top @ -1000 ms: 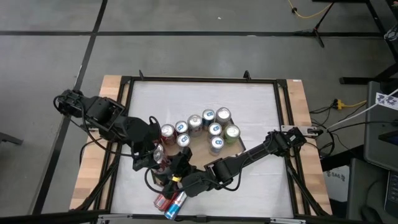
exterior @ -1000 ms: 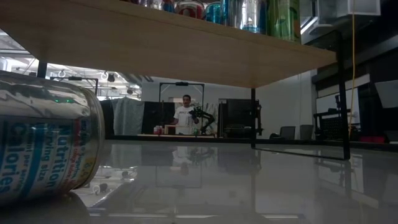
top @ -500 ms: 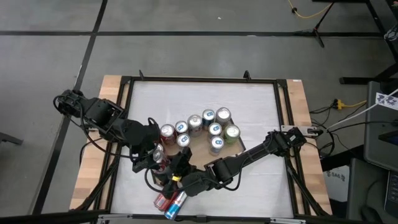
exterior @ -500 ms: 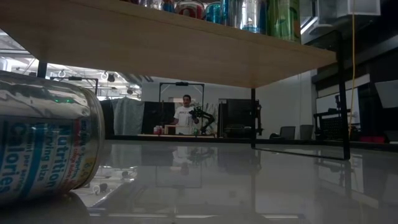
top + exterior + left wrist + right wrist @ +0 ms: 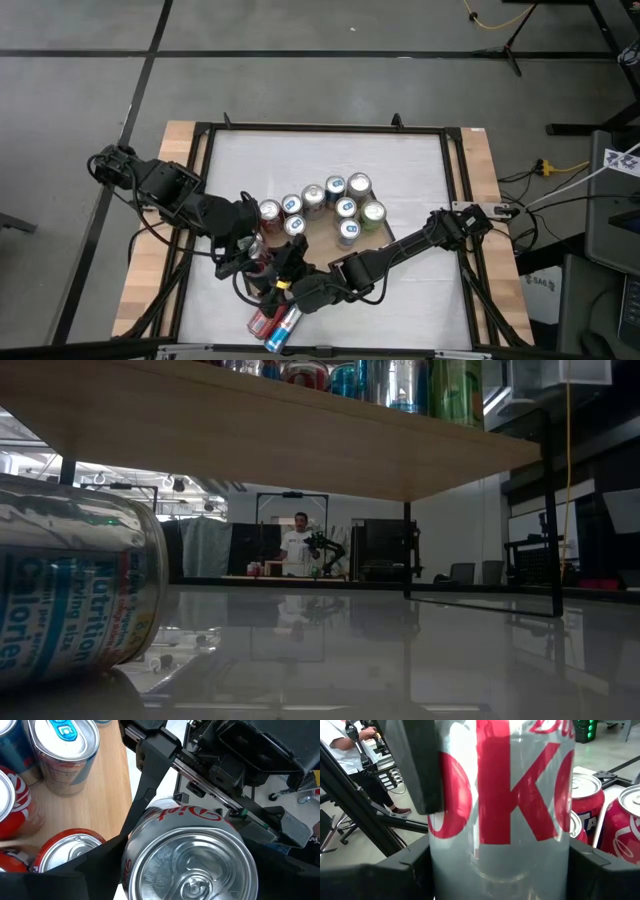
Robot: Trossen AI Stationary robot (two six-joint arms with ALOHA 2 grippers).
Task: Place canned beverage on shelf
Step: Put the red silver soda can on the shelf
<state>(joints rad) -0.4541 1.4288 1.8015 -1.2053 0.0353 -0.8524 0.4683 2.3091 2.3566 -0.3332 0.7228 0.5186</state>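
At the shelf's [image 5: 320, 235] front-left corner, a silver diet cola can [image 5: 187, 855] stands upright, gripped by both the left gripper [image 5: 248, 258] and the right gripper [image 5: 283, 268], each with jaws closed on its sides. Other cans [image 5: 345, 205] stand clustered on the shelf, and two more [image 5: 275, 322] lie near the worktop's [image 5: 420, 180] front edge.

A silver can [image 5: 187, 852] with red lettering stands upright at the shelf's [image 5: 318, 232] seven o'clock corner, held on both sides, the left gripper [image 5: 247, 258] and the right gripper [image 5: 280, 272] each closed around it. The shelf is a light-brown wooden board on thin black legs. A curved row of upright cans [image 5: 325, 205] stands on it, from ten o'clock round to three.
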